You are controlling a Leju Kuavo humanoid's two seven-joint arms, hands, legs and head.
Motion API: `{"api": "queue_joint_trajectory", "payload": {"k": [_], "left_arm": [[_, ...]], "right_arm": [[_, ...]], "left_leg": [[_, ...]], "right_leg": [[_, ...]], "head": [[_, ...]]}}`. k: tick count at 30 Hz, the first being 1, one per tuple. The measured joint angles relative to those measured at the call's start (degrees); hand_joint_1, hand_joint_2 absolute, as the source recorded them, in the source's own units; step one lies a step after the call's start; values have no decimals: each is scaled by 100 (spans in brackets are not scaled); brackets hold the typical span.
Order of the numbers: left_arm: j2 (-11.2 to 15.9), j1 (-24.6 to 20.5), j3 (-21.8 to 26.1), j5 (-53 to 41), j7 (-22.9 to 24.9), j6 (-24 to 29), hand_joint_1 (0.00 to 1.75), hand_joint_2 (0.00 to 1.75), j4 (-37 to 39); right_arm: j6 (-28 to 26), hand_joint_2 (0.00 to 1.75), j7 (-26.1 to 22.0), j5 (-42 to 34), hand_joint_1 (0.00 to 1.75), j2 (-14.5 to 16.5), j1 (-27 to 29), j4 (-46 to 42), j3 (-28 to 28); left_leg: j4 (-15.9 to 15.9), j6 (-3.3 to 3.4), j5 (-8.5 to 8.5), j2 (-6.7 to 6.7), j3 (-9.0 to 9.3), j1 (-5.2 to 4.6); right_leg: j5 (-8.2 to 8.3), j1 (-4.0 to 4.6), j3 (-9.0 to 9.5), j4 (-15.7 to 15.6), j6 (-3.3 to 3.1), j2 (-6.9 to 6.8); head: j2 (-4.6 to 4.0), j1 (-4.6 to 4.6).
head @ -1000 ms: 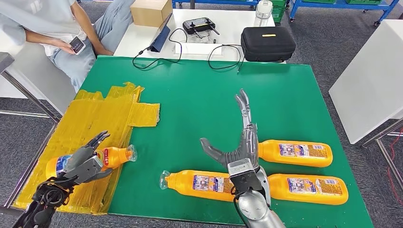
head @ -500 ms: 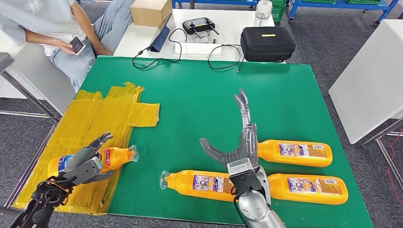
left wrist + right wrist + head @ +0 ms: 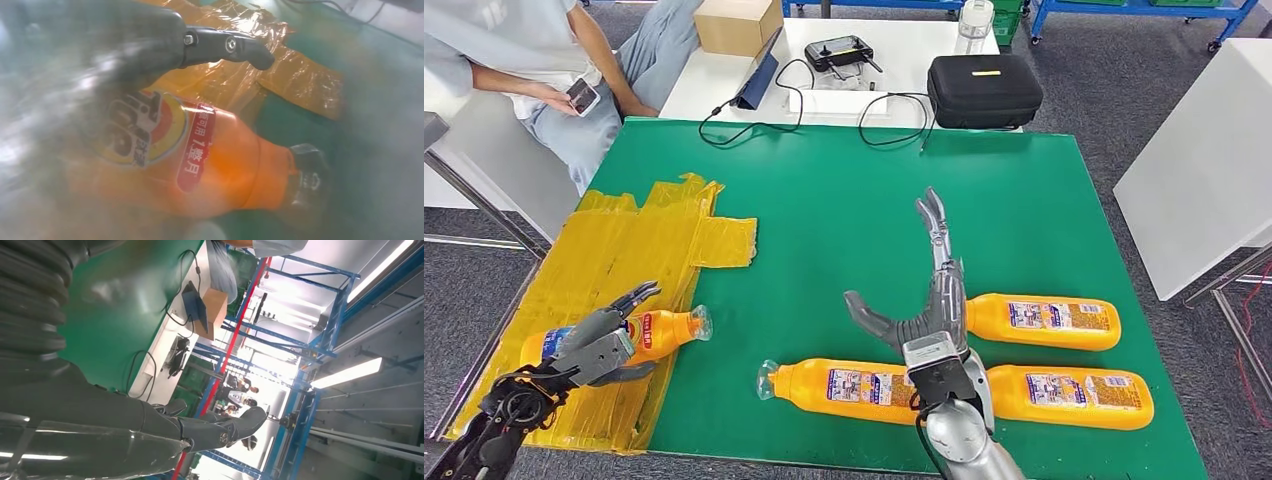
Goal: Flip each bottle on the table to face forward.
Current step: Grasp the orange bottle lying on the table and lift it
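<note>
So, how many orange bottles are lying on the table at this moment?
4. One bottle lies on the yellow tape under the left hand; one at the front middle; two at the right, one behind the other. None seems hidden.

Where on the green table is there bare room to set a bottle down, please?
The far half of the green table, between the yellow tape patch and the right edge, is bare. The near edge is crowded: three orange bottles around the right hand.

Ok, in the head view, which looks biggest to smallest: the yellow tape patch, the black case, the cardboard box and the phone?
1. yellow tape patch
2. black case
3. cardboard box, partly cut off by the picture's edge, so less sure
4. phone

The case and box sit farther away, so their real sizes are uncertain.
</note>
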Motion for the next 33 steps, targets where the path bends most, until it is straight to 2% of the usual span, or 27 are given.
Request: {"api": "queue_joint_trajectory", "payload": {"k": [13, 33], "left_arm": [[164, 31, -150, 24, 210, -180, 0, 175, -187], [611, 307, -329, 136, 488, -323, 0, 175, -716]], "right_arm": [[169, 175, -89, -144, 0, -10, 74, 0, -130], [349, 175, -208, -224, 0, -28, 243, 2, -340]], "left_leg": [[0, -1, -1, 2, -3, 2], [0, -3, -3, 1, -7, 2]], "right_leg": [[0, 2, -2, 0, 0, 2], [-1, 1, -7, 0, 0, 3]], "head": [[0, 1], [0, 0]]}}
